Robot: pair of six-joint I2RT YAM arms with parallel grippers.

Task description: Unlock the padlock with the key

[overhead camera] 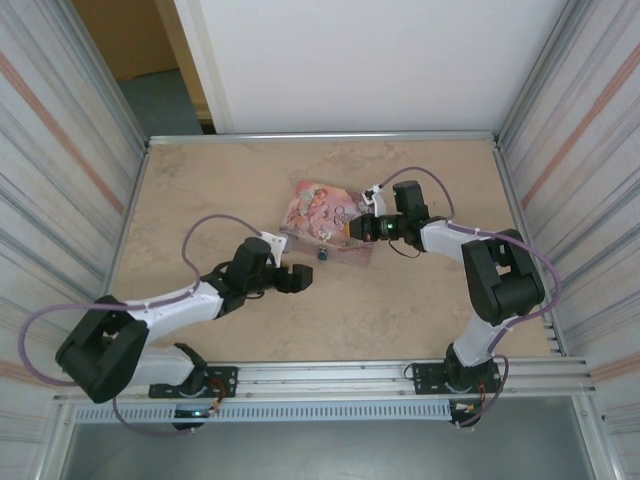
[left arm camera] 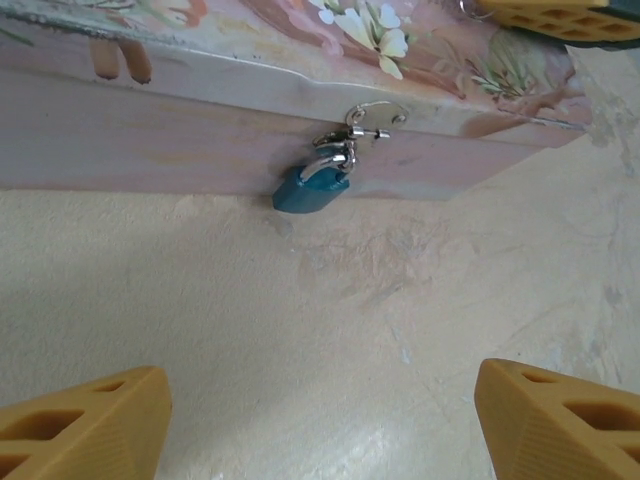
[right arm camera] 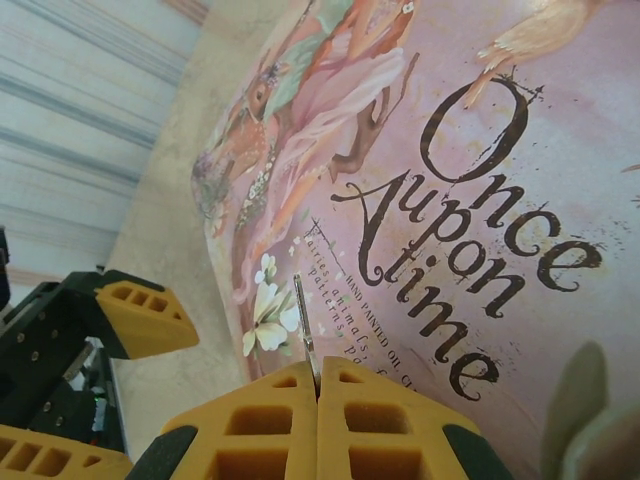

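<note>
My right claw [right arm camera: 318, 372] is pressed together on a thin metal blade, which I take for the key [right arm camera: 303, 320]. It stands up from between the pads, above the lid of the pink tin [right arm camera: 480, 200]. My left claw [overhead camera: 298, 277] is spread wide, holds nothing, and faces the front wall of the tin. The padlock [left arm camera: 312, 190] hangs there from the small hasp [left arm camera: 370, 125], its blue body low against the table [left arm camera: 300, 330].

I judge the step in hand is bringing my left claw to the padlock. The next move calls for closing my left claw on the padlock to steady the body.

The left wrist view gives the padlock and shackle close, but I cannot find the keyhole there. The right wrist view gives the key, and the top view gives how both claws stand at the tin.
</note>
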